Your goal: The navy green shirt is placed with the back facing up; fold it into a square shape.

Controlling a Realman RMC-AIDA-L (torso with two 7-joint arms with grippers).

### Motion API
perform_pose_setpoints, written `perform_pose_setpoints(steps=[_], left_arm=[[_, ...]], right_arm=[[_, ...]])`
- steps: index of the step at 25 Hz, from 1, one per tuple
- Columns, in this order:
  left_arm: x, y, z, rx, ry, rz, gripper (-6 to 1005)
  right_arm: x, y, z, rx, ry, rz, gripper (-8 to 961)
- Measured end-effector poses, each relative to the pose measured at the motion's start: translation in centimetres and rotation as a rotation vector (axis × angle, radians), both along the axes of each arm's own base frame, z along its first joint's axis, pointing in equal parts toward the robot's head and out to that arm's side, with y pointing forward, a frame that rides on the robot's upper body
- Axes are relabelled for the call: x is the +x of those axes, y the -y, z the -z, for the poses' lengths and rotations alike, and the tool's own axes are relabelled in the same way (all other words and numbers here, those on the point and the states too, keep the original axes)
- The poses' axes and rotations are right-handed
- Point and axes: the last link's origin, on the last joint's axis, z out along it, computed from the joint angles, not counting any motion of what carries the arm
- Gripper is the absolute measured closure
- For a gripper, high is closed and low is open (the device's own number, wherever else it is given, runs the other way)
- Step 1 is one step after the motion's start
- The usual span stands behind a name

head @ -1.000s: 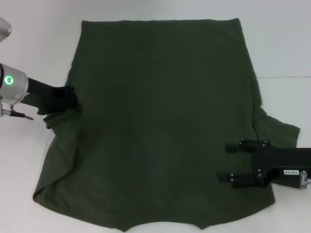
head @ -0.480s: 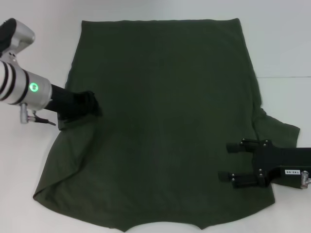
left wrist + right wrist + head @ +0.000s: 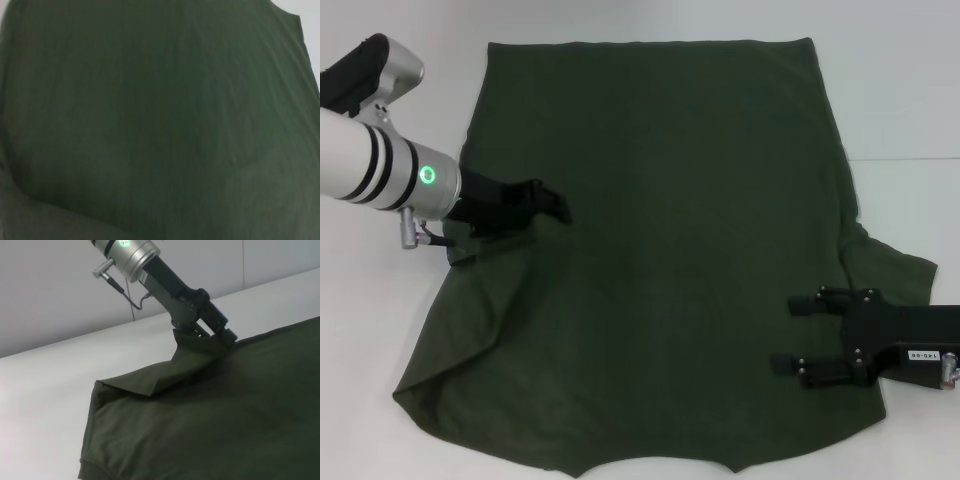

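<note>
The navy green shirt [image 3: 670, 200] lies spread over the white table, hem at the far side and collar notch at the near edge. My left gripper [image 3: 558, 207] hovers over the shirt's left part, opening on a pinch of its left edge. In the right wrist view, fabric rises in a folded flap from the shirt [image 3: 225, 420] to the left gripper [image 3: 222, 337]. Dark cloth of the shirt [image 3: 160, 120] fills the left wrist view. My right gripper [image 3: 798, 335] rests low over the shirt's near right part, open, with nothing between its fingers.
The white table [image 3: 900, 90] shows on both sides of the shirt and beyond its hem. The right sleeve [image 3: 900, 270] sticks out flat beside the right arm. A grey wall [image 3: 50, 285] stands behind the table in the right wrist view.
My left gripper has travelled right, from the shirt's left edge to well over the cloth, pulling the left side in with it. The right gripper has stayed in place.
</note>
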Motion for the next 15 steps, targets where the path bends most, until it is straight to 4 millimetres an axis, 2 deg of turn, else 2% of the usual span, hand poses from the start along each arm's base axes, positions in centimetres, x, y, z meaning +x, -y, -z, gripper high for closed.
perform_pose_setpoints(steps=[1,7,12,15], left_arm=[[0.15,-0.11,0.03,0.004,-0.003,0.002,492],[0.44,-0.25,0.14,0.005,-0.006,0.007,276],[0.39,-0.22,0.26,-0.002,-0.027,0.013,185],[0.61,-0.07,0.61,-0.015,-0.026,0.023,186]], right_arm=[[0.00,0.00,0.00,0.000,0.000,0.000,14],[0.02,0.01,0.02,0.001,0.001,-0.003,16],[0.04,0.00,0.02,0.002,0.002,-0.003,19],[0.05,-0.02,0.02,0.003,0.003,-0.003,20]])
